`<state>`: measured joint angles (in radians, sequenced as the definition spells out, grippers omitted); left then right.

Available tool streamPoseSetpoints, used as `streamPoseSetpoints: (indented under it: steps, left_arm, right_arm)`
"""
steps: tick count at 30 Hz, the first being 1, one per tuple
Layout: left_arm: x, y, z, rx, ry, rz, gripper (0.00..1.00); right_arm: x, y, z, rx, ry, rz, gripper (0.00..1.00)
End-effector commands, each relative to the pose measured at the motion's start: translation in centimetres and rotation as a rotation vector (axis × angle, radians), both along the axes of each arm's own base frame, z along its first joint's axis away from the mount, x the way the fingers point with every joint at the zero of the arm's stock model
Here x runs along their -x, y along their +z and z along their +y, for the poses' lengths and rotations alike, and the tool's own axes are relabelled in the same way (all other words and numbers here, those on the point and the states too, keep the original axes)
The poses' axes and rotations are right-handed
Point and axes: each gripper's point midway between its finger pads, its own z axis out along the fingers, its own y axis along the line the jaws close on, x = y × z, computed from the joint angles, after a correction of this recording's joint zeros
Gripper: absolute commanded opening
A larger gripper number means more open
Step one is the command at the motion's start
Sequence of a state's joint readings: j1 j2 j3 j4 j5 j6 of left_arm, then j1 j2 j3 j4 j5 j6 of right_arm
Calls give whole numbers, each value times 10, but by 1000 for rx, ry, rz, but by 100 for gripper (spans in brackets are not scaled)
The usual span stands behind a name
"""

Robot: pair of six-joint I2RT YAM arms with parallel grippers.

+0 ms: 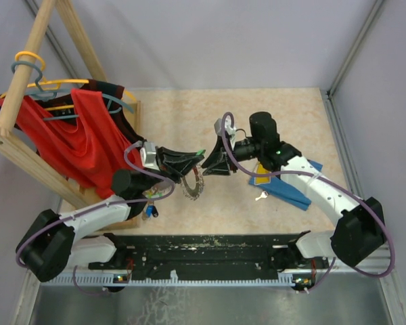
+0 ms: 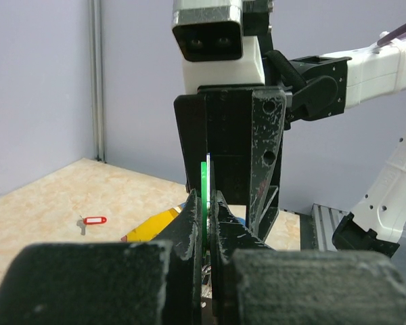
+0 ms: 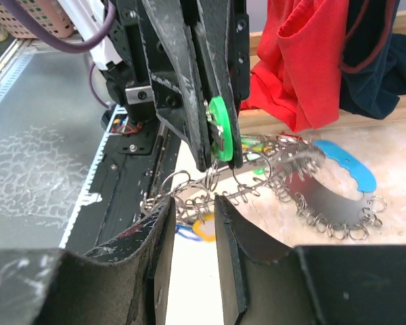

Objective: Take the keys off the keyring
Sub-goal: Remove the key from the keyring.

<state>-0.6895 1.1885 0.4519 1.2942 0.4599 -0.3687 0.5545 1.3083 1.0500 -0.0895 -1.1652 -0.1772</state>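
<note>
My left gripper (image 1: pixel 189 162) is shut on a green-tagged key (image 3: pixel 220 128), whose tag shows as a thin green strip between the fingers (image 2: pixel 204 177). The keyring (image 3: pixel 325 193), a grey metal band fringed with small silver loops, hangs below that key over the table (image 1: pixel 191 184). A blue tag (image 3: pixel 345 166) and a yellow tag (image 3: pixel 204 229) are still among the loops. My right gripper (image 3: pixel 193 210) faces the left one, open, its tips just under the loops with nothing between them (image 1: pixel 213 162). One red-tagged key (image 2: pixel 93 221) lies loose on the table.
A blue and yellow flat object (image 1: pixel 291 186) lies under the right arm, with a small key (image 1: pixel 260 197) beside it. A wooden rack (image 1: pixel 27 88) with red and dark clothes (image 1: pixel 81 135) stands at the left.
</note>
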Motion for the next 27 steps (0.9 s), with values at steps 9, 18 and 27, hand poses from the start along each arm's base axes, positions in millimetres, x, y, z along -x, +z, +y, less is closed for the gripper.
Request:
streamPoseSetpoints:
  steps: [9, 18, 27]
  left_arm:
    - [6, 33, 1, 65, -30, -49, 0]
    - [5, 30, -4, 61, -46, -33, 0]
    - [5, 29, -8, 58, -52, -25, 0]
  right_arm:
    - [-6, 13, 4, -8, -33, -82, 32]
    - [-5, 22, 3, -19, -35, -93, 32]
    - [-3, 31, 3, -28, -35, -93, 31]
